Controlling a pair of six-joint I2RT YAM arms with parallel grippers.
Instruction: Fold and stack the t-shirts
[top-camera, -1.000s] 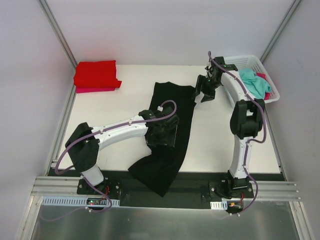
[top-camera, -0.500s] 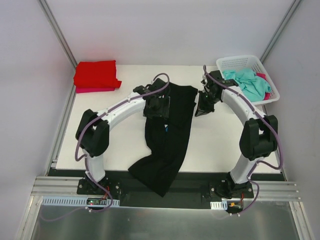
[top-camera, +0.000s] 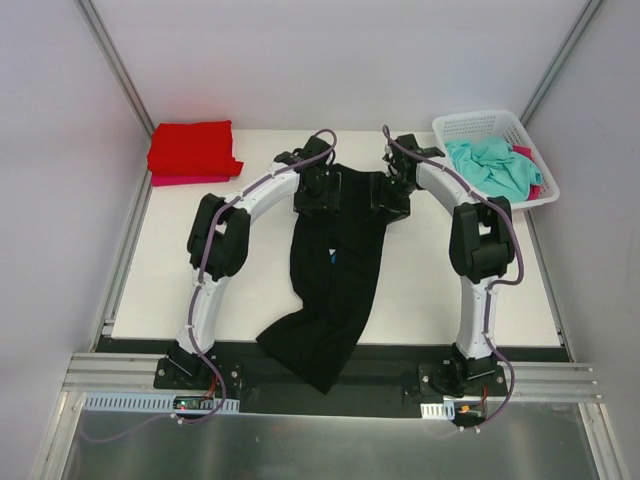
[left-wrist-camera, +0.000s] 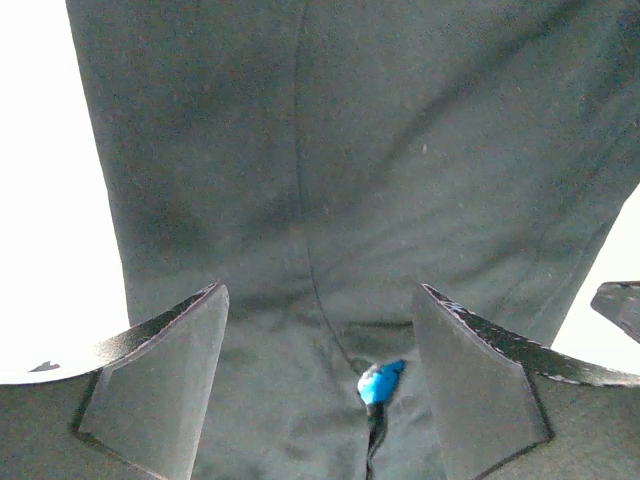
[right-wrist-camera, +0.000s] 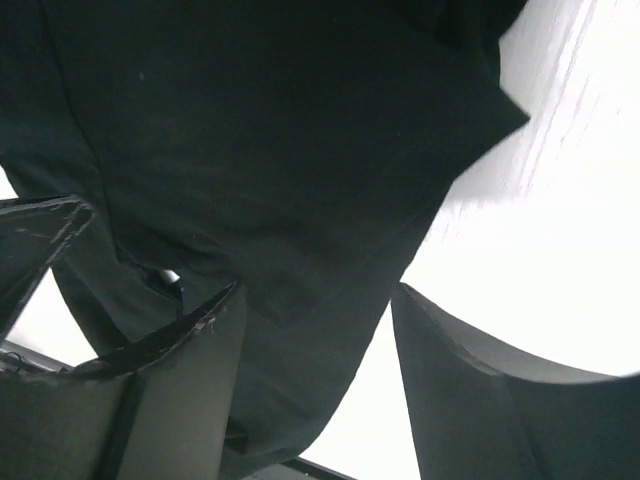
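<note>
White worktop (top-camera: 200, 260) carries black t-shirt (top-camera: 335, 280) lengthwise at centre, tail over near edge; cloth judged limp and light, best pinched at far corners, where left gripper (left-wrist-camera: 318, 300) and right gripper (right-wrist-camera: 315, 295) hover, fingers apart.

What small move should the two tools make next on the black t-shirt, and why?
Probably lower both and close on the far edge of the black t-shirt: the left tool and right tool hang open above its far corners, holding nothing, and it lies rumpled.
</note>
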